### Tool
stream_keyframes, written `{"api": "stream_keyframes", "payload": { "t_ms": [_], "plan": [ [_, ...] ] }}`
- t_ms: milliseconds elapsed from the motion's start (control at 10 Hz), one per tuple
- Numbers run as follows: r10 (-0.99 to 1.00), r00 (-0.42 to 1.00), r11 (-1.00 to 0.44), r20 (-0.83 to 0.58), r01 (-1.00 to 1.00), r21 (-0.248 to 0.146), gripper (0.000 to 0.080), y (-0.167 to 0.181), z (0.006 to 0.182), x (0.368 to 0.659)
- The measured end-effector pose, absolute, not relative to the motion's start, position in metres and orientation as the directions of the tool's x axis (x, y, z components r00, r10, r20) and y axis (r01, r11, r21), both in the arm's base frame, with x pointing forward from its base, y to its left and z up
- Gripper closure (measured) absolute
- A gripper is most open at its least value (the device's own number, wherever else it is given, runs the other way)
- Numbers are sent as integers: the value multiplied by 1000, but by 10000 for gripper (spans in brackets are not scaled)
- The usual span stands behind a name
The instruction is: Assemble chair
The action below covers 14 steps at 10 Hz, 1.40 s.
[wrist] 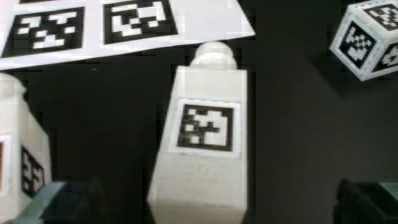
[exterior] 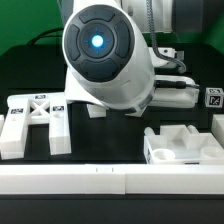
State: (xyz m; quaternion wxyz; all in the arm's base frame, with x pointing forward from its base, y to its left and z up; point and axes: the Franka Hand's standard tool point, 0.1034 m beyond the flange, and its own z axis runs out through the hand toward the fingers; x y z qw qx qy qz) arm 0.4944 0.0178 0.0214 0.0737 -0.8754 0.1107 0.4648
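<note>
Wrist view: tagged post lies near marker board and cube.

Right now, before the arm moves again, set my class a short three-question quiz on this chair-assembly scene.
1. True or false: the gripper is open.
2. Multiple choice: in the exterior view, the X-braced frame lies A) at that view's left, B) at that view's right, C) on top of the arm.
3. Count: how many tags on the marker board does the wrist view show?
Key: 1 true; 2 A; 3 two.
</note>
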Motion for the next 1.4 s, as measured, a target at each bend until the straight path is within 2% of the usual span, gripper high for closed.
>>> {"api": "stream_keyframes", "payload": {
  "t_ms": [400,500,600,700,800,1200,1400],
  "plan": [
    [-131,550,-965,-825,-263,-22,151,18,10,491],
    [-130,550,-965,-825,-262,-22,253,19,9,491],
    [-130,549,-965,-826,-262,-22,389,19,8,490],
    [-131,549,-965,-825,-263,-22,389,18,8,491],
    [-131,550,-964,-825,-264,-22,514,17,8,491],
    [-129,551,-964,-824,-265,-27,514,14,11,493],
    [-111,544,-968,-832,-250,-35,514,18,31,504]
  ]
}}
